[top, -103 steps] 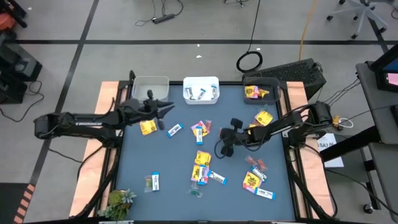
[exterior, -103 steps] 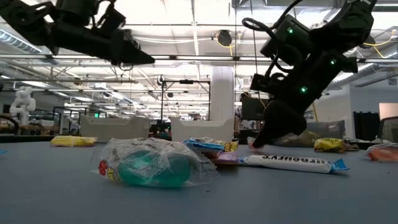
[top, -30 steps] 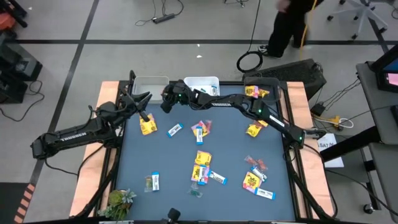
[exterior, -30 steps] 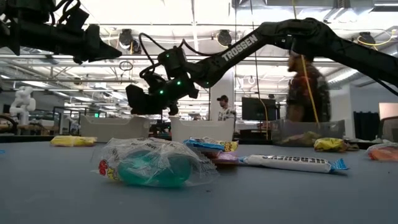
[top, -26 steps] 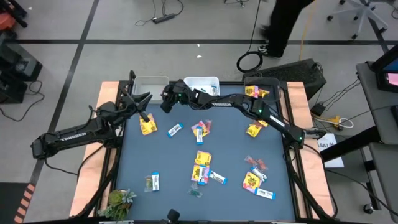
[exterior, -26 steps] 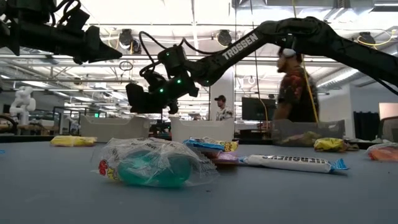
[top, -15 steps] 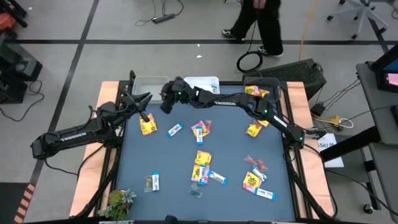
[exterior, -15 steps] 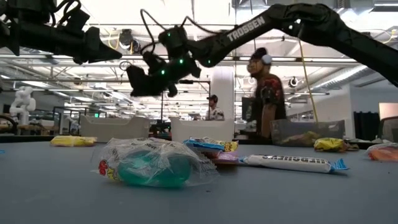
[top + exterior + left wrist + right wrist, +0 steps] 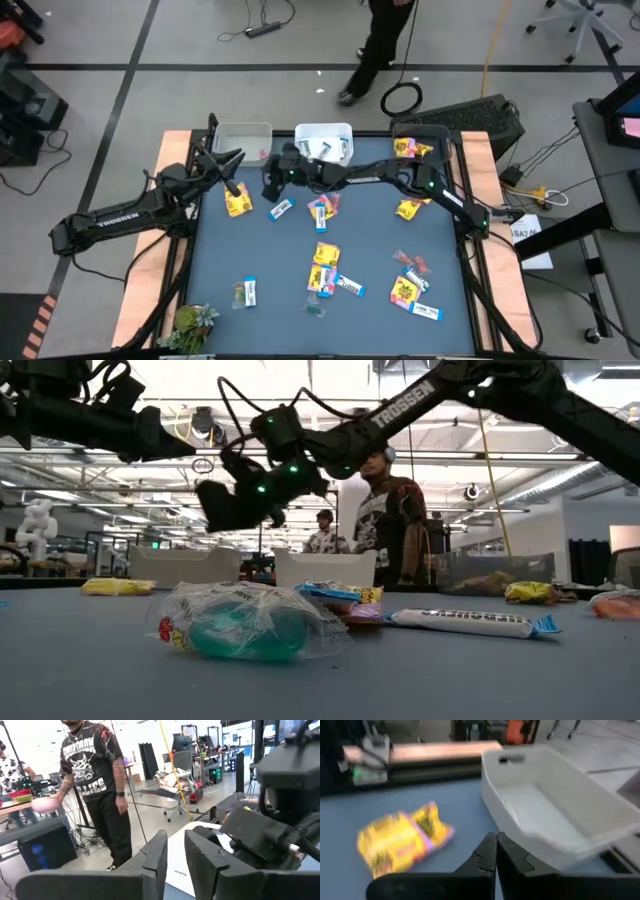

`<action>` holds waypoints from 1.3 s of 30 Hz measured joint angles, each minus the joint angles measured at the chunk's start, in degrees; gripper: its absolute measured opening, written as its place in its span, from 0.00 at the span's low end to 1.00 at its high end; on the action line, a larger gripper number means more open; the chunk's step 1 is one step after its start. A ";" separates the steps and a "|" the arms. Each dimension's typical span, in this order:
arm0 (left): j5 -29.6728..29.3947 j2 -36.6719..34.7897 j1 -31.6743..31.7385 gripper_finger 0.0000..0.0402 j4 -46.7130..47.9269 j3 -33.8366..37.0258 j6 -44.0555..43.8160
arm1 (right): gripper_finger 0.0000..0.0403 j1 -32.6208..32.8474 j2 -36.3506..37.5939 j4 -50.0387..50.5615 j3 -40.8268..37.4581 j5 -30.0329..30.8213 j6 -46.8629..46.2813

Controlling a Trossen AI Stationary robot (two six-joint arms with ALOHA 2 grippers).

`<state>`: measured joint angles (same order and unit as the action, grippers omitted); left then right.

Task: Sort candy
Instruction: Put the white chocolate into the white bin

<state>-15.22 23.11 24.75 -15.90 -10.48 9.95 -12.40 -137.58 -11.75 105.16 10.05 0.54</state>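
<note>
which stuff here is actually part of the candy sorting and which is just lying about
Part of the job:
yellow wrapped candy packets
blue-and-white bar wrappers
small red wrapped pieces
three sorting bins, such as the white plastic bin

Just lying about:
green leafy plant-like thing
coiled black cable on the floor
passing person

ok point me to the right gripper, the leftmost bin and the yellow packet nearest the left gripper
right gripper (image 9: 268, 186), high view, closed fingertips.
leftmost bin (image 9: 232, 131), high view, far rim.
yellow packet (image 9: 238, 205), high view, wrapper's middle.

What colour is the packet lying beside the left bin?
Yellow packet with red print, clearest in the right wrist view.
</note>
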 joint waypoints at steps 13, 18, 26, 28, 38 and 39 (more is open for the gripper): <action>7.36 1.09 -0.02 0.18 -1.26 -0.04 2.43 | 0.00 4.46 28.27 -5.26 -33.41 0.64 -1.53; 12.19 4.82 -0.02 0.18 -1.70 -0.41 2.45 | 0.00 4.68 39.27 -5.73 -46.43 0.29 -3.32; 18.29 14.05 -0.62 0.18 -1.73 -3.48 2.45 | 0.00 4.83 53.71 -7.35 -63.35 1.65 -4.42; 18.42 16.82 -1.48 0.18 -1.63 -4.31 2.47 | 0.00 4.98 55.92 -7.25 -65.87 3.82 -4.39; 18.41 34.19 -6.80 0.18 -3.48 -10.52 -0.35 | 0.00 5.02 59.46 -14.60 -75.05 6.72 -4.39; 18.40 35.78 -7.21 0.18 -3.47 -11.11 -0.59 | 0.00 5.02 59.43 -14.73 -75.38 6.62 -4.39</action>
<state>3.18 58.90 17.54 -19.37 -21.59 9.37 -7.38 -78.15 -26.48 29.78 16.67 -3.86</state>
